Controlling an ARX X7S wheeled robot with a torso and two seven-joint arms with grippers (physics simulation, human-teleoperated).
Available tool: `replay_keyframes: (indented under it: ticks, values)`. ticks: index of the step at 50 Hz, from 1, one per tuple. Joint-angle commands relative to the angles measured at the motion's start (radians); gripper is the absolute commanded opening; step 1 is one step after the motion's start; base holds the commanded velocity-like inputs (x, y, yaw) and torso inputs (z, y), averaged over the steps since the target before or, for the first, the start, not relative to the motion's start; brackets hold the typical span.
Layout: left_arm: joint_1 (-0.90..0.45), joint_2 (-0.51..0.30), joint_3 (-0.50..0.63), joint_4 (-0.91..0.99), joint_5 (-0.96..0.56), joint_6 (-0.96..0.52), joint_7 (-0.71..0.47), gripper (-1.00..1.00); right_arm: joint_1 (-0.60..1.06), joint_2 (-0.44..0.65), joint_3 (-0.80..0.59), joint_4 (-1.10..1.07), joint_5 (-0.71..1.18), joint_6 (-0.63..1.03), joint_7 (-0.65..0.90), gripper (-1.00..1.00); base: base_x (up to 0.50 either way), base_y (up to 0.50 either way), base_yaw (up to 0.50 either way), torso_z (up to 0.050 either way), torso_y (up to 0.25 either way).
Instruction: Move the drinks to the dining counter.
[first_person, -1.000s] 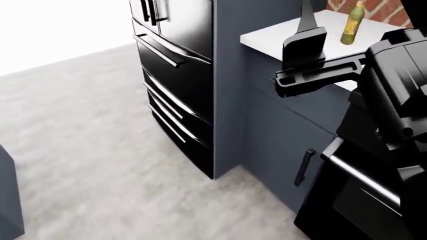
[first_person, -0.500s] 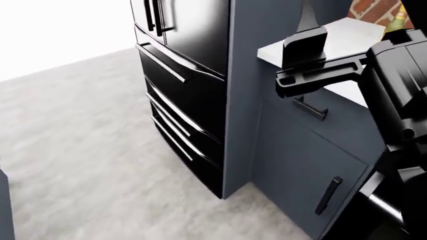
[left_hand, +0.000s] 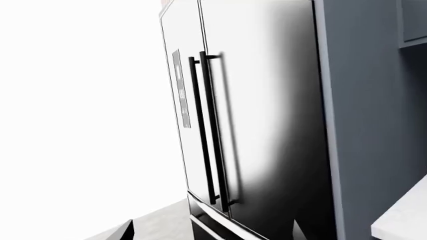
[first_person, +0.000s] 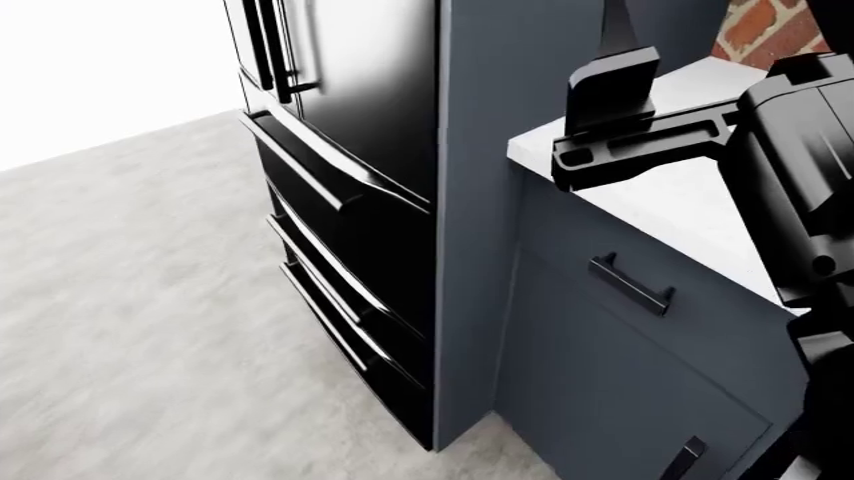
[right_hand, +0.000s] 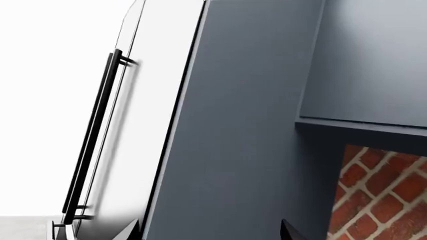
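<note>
No drink is in view: refrigerator at left, white worktop at right. Turn rightward first. Neither gripper's finger state can be told.

A tall black fridge stands on a pale grey floor, with paired vertical door handles above and long drawers below. A grey-blue panel runs up its side. Next to the panel, a grey-blue cabinet with a black bar handle carries a white worktop. Red brick wall shows behind it, under an upper cabinet.
</note>
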Motion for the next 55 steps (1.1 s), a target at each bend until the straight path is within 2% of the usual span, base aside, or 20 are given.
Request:
replay_keyframes:
  ticks: [1, 26, 40, 48, 55]
  values:
    - [0.004, -0.001, 0.001, 0.001, 0.003, 0.000, 0.002, 1.00, -0.003, 0.003, 0.004, 0.002, 0.000, -0.003, -0.001, 1.00, 0.39, 0.33, 0.00, 0.000, 0.000]
    - [0.009, -0.008, -0.003, 0.003, 0.003, 0.005, 0.007, 1.00, -0.025, 0.013, 0.012, 0.013, 0.009, -0.023, 0.030, 1.00, 0.38, 0.33, 0.00, 0.000, 0.001]
    - [0.004, -0.004, -0.004, -0.001, 0.001, 0.003, 0.002, 1.00, -0.070, 0.083, 0.024, 0.062, 0.050, -0.079, 0.191, 1.00, 0.01, 0.01, 0.00, 0.000, 0.001]
    - [0.003, -0.004, -0.004, -0.004, 0.000, -0.002, 0.003, 1.00, -0.129, 0.130, 0.045, 0.071, 0.064, -0.168, 0.226, 1.00, 0.00, 0.00, 0.00, 0.000, 0.000]
    - [0.008, -0.005, -0.004, -0.001, 0.004, 0.000, 0.005, 1.00, -0.131, 0.141, 0.051, 0.069, 0.064, -0.181, 0.237, 1.00, 0.00, 0.00, 0.00, 0.000, 0.000]
